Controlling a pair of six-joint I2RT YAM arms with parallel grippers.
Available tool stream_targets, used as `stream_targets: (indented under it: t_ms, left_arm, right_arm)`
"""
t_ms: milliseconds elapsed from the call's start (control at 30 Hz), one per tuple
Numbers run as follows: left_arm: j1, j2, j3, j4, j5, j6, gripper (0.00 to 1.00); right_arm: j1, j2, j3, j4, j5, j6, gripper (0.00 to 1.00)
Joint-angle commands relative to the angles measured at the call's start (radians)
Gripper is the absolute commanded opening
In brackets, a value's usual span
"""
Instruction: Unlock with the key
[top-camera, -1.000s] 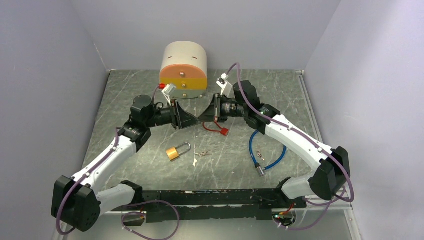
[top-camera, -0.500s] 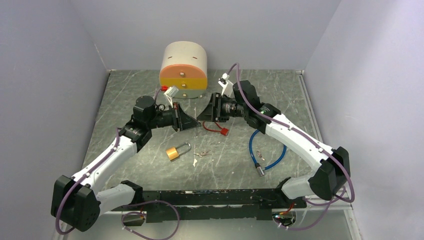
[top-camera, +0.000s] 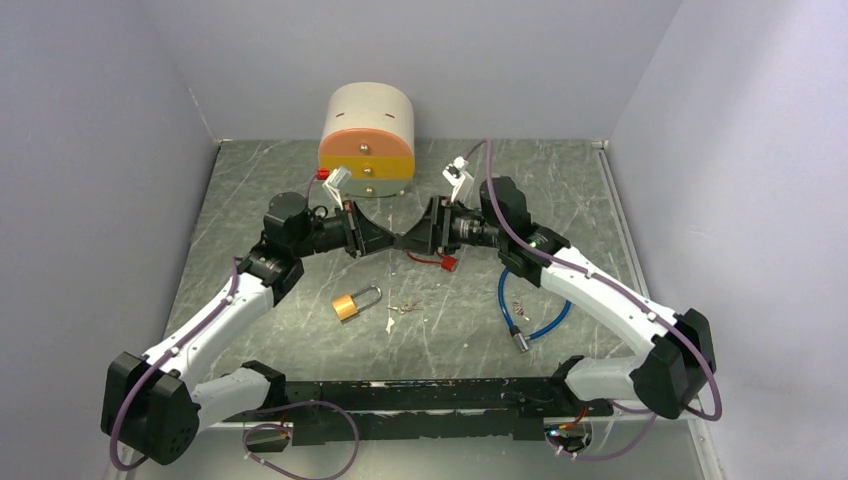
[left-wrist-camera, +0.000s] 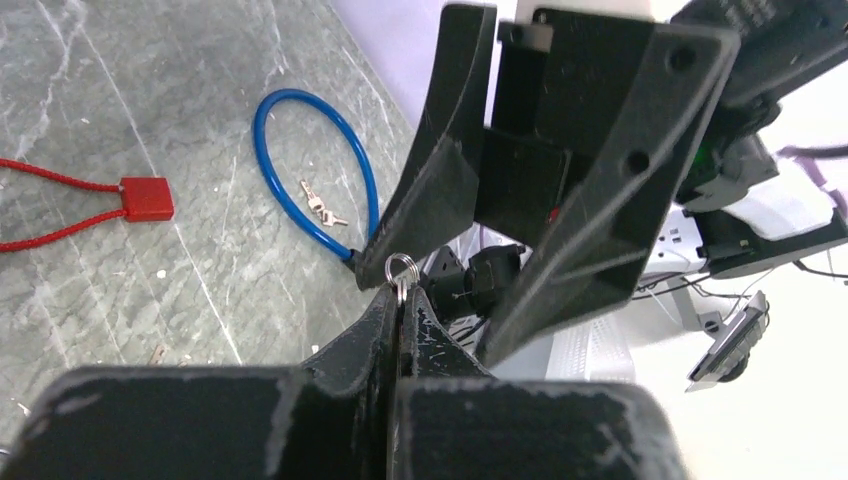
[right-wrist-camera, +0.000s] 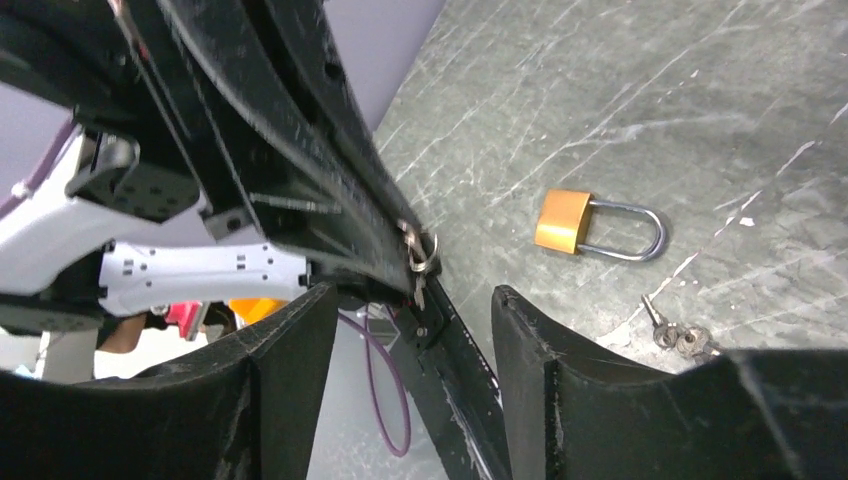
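Observation:
My left gripper (left-wrist-camera: 402, 295) is shut on the key (left-wrist-camera: 400, 267); only the small silver ring pokes out past the fingertips. In the right wrist view the key (right-wrist-camera: 418, 255) hangs at the tips of the left fingers (right-wrist-camera: 330, 180). My right gripper (right-wrist-camera: 412, 297) is open, its two fingers either side of the left gripper's tip and not touching the key. From above, the left gripper (top-camera: 390, 242) and right gripper (top-camera: 412, 241) meet tip to tip above the table's middle. The brass padlock (top-camera: 352, 303) lies flat on the table (top-camera: 250, 190) nearer the front, shackle shut.
A round beige and orange box (top-camera: 367, 138) stands at the back. A red cable lock (top-camera: 440, 260) lies under the grippers. A blue cable lock (top-camera: 530, 305) with small keys (left-wrist-camera: 320, 208) lies to the right. More loose keys (top-camera: 400, 309) lie beside the padlock.
The left gripper has shut on the key while the right gripper has opened and let it go. The right arm has shifted slightly to the right.

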Motion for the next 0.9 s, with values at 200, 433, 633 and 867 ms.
stream_targets:
  t_ms: [200,433,633,867]
  left_arm:
    - [-0.001,-0.003,0.008,0.241,0.006,-0.244,0.03]
    - [-0.001,0.003,-0.025,0.356,0.002,-0.321,0.03]
    - [-0.001,-0.007,-0.033,0.376,-0.005,-0.33,0.03]
    - [0.0,-0.004,-0.05,0.417,-0.011,-0.356,0.02]
  right_arm:
    - [-0.004,-0.11,-0.132,0.298,-0.119,0.044,0.57]
    - [-0.004,-0.066,-0.101,0.373,-0.101,0.079,0.32]
    - [-0.003,-0.079,-0.117,0.414,-0.083,0.097,0.24]
    - [-0.006,-0.064,-0.094,0.394,-0.072,0.094,0.1]
